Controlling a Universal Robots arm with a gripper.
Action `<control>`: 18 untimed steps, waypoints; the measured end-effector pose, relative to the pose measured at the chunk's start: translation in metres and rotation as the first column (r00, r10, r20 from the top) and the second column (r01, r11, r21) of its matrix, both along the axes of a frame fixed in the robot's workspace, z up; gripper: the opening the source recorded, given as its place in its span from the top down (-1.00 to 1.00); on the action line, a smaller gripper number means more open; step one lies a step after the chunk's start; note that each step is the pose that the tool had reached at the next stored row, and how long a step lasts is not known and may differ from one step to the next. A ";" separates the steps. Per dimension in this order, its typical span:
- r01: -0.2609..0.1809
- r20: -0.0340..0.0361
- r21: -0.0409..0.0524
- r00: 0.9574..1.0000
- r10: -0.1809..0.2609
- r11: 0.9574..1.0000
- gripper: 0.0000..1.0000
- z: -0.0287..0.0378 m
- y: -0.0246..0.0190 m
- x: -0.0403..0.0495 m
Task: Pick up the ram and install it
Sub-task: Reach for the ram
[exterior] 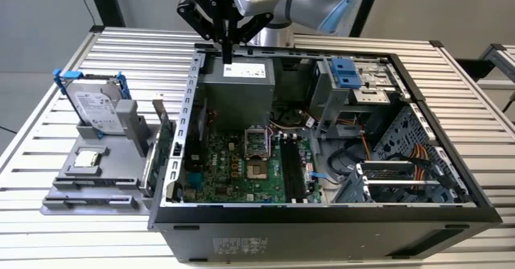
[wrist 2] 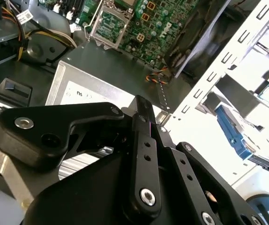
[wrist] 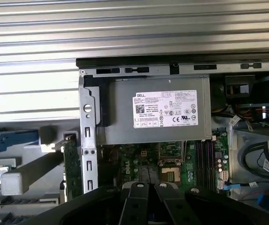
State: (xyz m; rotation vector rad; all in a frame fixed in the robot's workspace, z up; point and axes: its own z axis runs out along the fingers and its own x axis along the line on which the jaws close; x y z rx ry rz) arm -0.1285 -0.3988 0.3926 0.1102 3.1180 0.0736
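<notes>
A pale grey floor (exterior: pixel 32 15) lies around the slatted metal bench (exterior: pixel 72 64), and a second slatted surface (exterior: pixel 503 55) stands past the bench's edge on the exterior view's right. Most of the bench carries an open computer case (exterior: pixel 192 112). The grey power supply (exterior: pixel 233 94) sits against the case's far wall and the green motherboard (exterior: pixel 233 166) lies below it. Near the bench's edge on the exterior view's left is a grey holder (exterior: pixel 60 187). In it a silver hard drive (exterior: pixel 95 109) stands upright in a blue frame, and a green card (exterior: pixel 163 154) stands on edge just beside the case wall. My gripper (exterior: pixel 228 55) hangs above the case's far edge, over the power supply, with its fingers pressed together and nothing seen between them. I cannot tell where the ram lies. White printed labels mark the power supply (wrist: pixel 165 109), the hard drive and the case's near face (exterior: pixel 241 245).
</notes>
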 end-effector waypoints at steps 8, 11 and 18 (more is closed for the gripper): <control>0.000 0.000 0.000 1.000 0.000 1.000 1.00 0.0000 0.0000 -0.0007; 0.000 0.000 0.000 1.000 0.000 1.000 1.00 0.0000 0.0000 -0.0015; 0.000 0.000 0.000 1.000 0.000 1.000 1.00 0.0000 0.0000 -0.0070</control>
